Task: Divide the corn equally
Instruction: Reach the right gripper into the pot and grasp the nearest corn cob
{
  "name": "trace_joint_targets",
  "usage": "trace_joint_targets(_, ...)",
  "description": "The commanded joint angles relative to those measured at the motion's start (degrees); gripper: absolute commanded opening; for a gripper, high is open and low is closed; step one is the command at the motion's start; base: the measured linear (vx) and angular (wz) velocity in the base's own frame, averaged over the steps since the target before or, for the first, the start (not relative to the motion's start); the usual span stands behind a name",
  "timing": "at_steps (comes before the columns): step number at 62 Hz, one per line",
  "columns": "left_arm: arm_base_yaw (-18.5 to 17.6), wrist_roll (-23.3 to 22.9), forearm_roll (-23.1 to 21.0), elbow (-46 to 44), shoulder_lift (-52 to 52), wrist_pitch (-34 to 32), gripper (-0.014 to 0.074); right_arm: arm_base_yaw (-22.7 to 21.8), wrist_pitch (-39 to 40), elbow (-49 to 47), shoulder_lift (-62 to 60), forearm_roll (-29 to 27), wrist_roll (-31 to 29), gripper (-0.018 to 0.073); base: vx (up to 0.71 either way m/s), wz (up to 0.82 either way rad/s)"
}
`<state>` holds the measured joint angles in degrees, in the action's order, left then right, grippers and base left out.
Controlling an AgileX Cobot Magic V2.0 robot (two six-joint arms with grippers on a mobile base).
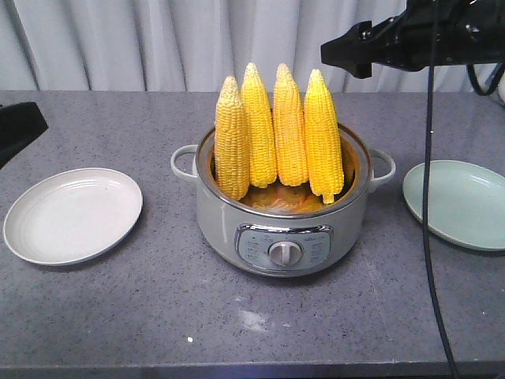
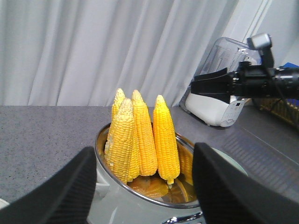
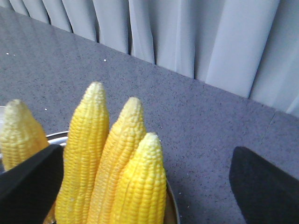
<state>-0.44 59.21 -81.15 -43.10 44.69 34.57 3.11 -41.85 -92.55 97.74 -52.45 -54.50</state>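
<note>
Closest to the front camera stands a grey electric cooker [image 1: 229, 229] with a round knob [image 1: 284, 253], in the middle of the speckled grey counter [image 1: 118, 316]. Four corn cobs [image 1: 276, 134] stand upright in it, tips up, side by side, and the leftmost one is paler. A white plate [image 1: 72, 215] lies to the left and a pale green plate [image 1: 458, 204] to the right, both apart from the cooker. The black right arm [image 1: 394, 39] hangs high at the right, and its cable [image 1: 427, 197] drops in front of the green plate. A black part of the left arm [image 1: 17, 130] shows at the left edge

From the left wrist, the left gripper [image 2: 145, 186] has its fingers [image 2: 65, 191] spread wide. The cooker and cobs show between them, further off and not gripped. A white appliance [image 2: 215, 105] stands behind, before the curtain [image 2: 93, 46]

From the right wrist, the right gripper [image 3: 147, 186] is spread wide too, the cob tips show between its fingers, and it holds nothing
</note>
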Motion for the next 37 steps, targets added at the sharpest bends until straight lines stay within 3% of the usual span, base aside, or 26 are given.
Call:
trace_joint_targets(1, 0.0, 0.3, -3.2, -1.8, -0.1, -0.2, 0.0440, 0.0, 1.4, -3.4, 1.1, -2.5, 0.3, 0.0694, 0.00, 0.00)
trace_joint_targets(24, 0.0, 0.3, -3.5, -1.8, -0.1, -0.4, 0.0440, 2.6, 6.2, -4.8, 7.0, -2.2, -0.6, 0.0680, 0.00, 0.00)
trace_joint_targets(37, 0.0, 0.3, -3.5, -1.8, -0.1, -0.4, 0.0440, 2.6, 3.0, -4.8, 8.9, -2.4, -0.6, 0.0660, 0.00, 0.00)
